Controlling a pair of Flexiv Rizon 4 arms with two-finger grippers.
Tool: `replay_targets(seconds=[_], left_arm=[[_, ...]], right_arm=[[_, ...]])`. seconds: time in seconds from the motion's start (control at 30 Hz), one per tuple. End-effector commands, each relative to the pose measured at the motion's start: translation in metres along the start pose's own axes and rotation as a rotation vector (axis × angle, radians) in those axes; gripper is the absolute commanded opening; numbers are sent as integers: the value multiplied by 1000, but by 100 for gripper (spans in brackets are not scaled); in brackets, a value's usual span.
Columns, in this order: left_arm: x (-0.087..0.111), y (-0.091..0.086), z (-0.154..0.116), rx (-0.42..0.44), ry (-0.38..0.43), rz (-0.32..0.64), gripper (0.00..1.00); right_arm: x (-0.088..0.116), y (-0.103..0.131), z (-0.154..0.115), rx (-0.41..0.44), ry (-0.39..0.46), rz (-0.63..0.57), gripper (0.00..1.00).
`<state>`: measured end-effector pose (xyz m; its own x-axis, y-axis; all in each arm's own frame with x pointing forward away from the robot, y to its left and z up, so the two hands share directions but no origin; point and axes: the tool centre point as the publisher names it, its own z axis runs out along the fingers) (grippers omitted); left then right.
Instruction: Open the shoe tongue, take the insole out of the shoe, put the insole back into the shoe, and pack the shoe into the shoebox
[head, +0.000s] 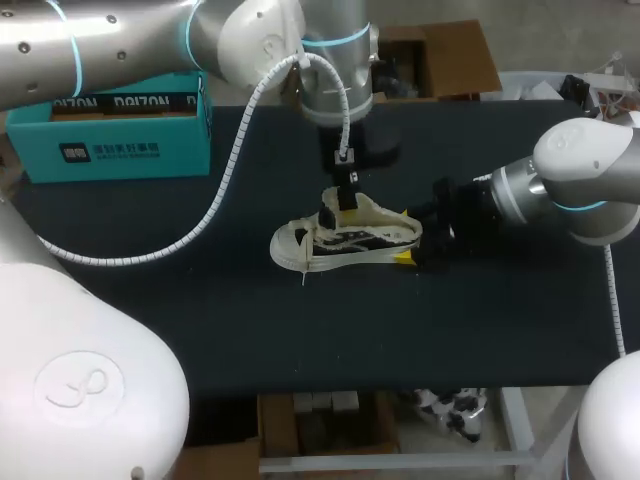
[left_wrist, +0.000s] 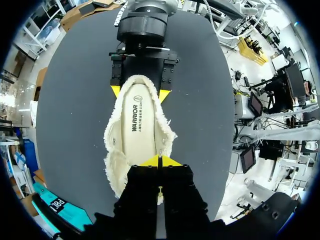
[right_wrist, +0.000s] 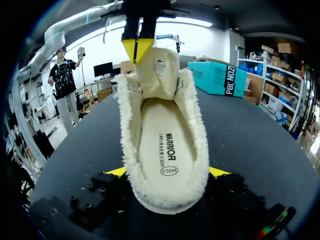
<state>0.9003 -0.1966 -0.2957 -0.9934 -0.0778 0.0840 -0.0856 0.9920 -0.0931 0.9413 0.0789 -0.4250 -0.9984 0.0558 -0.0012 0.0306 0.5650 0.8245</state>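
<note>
In right wrist view, right gripper (right_wrist: 168, 172) body plainly visible beside shoe (right_wrist: 165, 115) heel; yellow tips showed, one each side. Fingers pressed heel from both sides, gripping it. Shoe sat upright mid-table (head: 180, 320), toe toward robot's left. Inside lay insole (right_wrist: 166, 145), front end hidden under tongue (right_wrist: 157, 67). Above shoe hung left gripper (left_wrist: 159, 161), tips clenched on tongue's top edge, holding it upright. Tongue hard to make out in left wrist view. At far left, shoebox (head: 110, 135), well apart, partly hidden behind left arm.
</note>
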Motion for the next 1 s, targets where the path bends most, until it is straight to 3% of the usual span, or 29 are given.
replay_targets(seconds=[0.03, 0.13, 0.47, 0.7, 1.0], left_arm=[[-1, -2, -1, -8, 2, 0, 0], [-4, -5, 4, -19, -13, -34, 0], [-13, -8, 50, 12, -19, 45, 0], [-12, 2, 69, 46, 66, 62, 0], [-6, 2, 90, 20, 130, 57, 0]], right_arm=[[-2, -4, 1, -2, 1, -1, 0], [-2, -4, 1, -2, 1, -1, 0], [-2, -4, 1, -2, 1, -1, 0], [-2, -4, 1, -2, 1, -1, 0], [-2, -4, 1, -2, 1, -1, 0]])
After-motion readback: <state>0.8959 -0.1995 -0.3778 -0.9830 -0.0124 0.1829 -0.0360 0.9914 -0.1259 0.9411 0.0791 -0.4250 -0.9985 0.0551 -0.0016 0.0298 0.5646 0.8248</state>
